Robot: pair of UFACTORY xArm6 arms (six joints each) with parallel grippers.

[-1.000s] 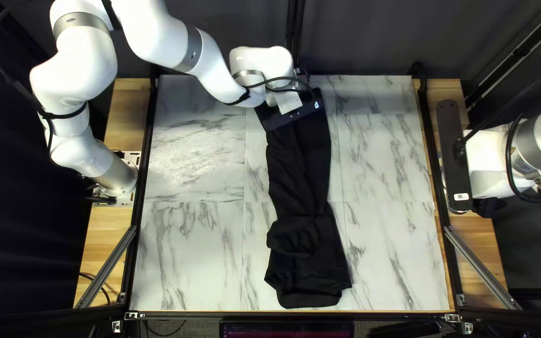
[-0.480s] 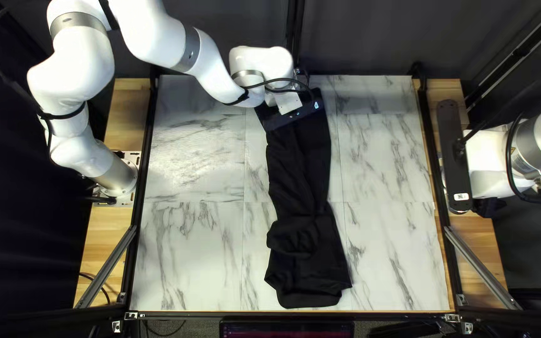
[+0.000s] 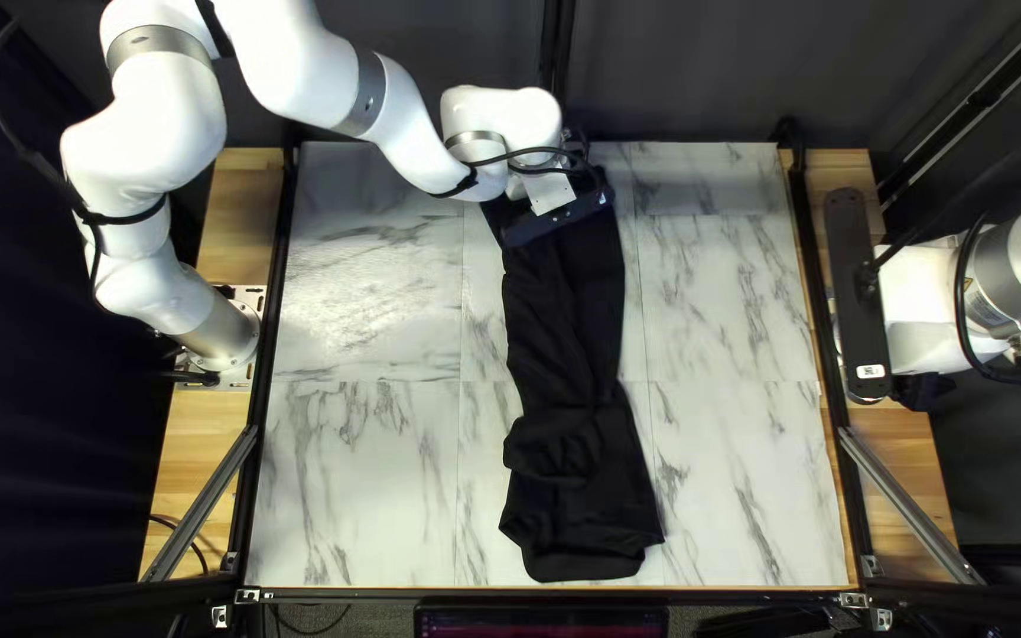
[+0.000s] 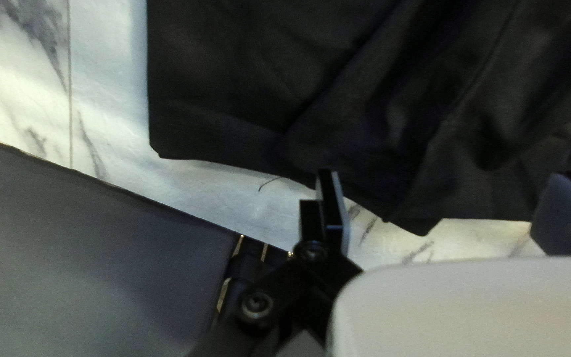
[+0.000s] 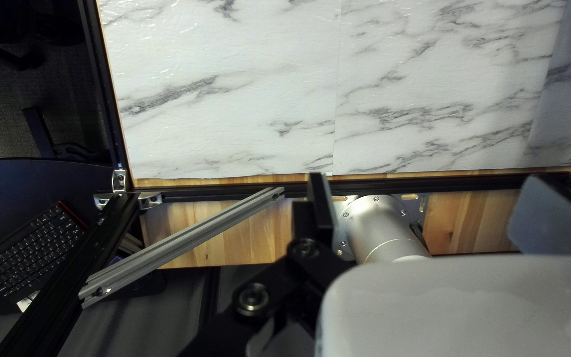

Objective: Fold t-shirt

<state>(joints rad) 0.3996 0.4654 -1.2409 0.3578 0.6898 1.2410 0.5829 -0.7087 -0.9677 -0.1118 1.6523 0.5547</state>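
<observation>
Table (image 3: 369, 473); black t-shirt (image 3: 564, 319) on it, bunched strip running far to near; left gripper (image 4: 444, 192) spread at far end, likely to grab cloth; right gripper (image 5: 431, 188) spread, over right side, probably leaving room

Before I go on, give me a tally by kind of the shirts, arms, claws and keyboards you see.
Shirts: 1 (black t-shirt)
Arms: 2 (left arm, right arm)
Claws: 2 (left claw, right claw, both open)
Keyboards: 1 (black keyboard)
Total: 6
</observation>
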